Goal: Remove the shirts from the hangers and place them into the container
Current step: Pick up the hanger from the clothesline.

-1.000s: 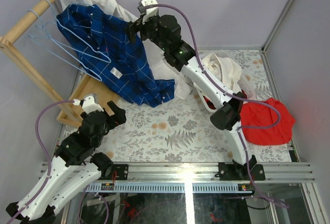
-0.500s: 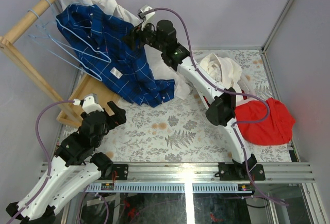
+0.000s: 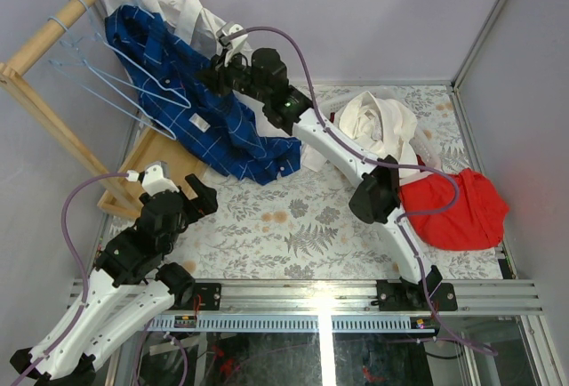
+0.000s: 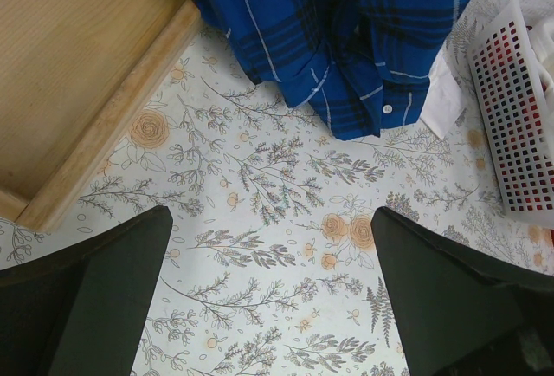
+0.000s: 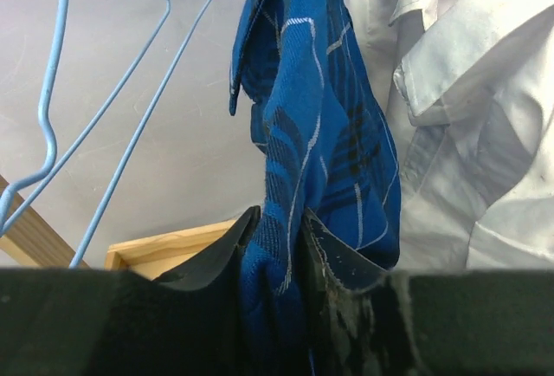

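A dark blue checked shirt (image 3: 204,115) hangs from the rack, its tail on the table. My right gripper (image 3: 216,73) is up at its side, jaws shut on a fold of the blue shirt (image 5: 320,116) well below the collar. A white shirt (image 3: 182,12) hangs behind it (image 5: 467,133). Bare light-blue hangers (image 3: 133,84) dangle to the left (image 5: 130,107). Another white shirt (image 3: 382,119) lies heaped over the container (image 4: 519,107), which shows red through its grid. My left gripper (image 3: 191,195) hovers open above the floral table (image 4: 273,298), holding nothing.
A wooden rack pole (image 3: 53,35) runs across the upper left, with its flat wooden base (image 4: 78,73) beneath. A plain red cloth (image 3: 458,208) lies at the right. Grey walls close in the back and right sides.
The right arm reached left toward the rack and its jaws closed on the blue shirt, which bunched leftward. The left arm stayed still.
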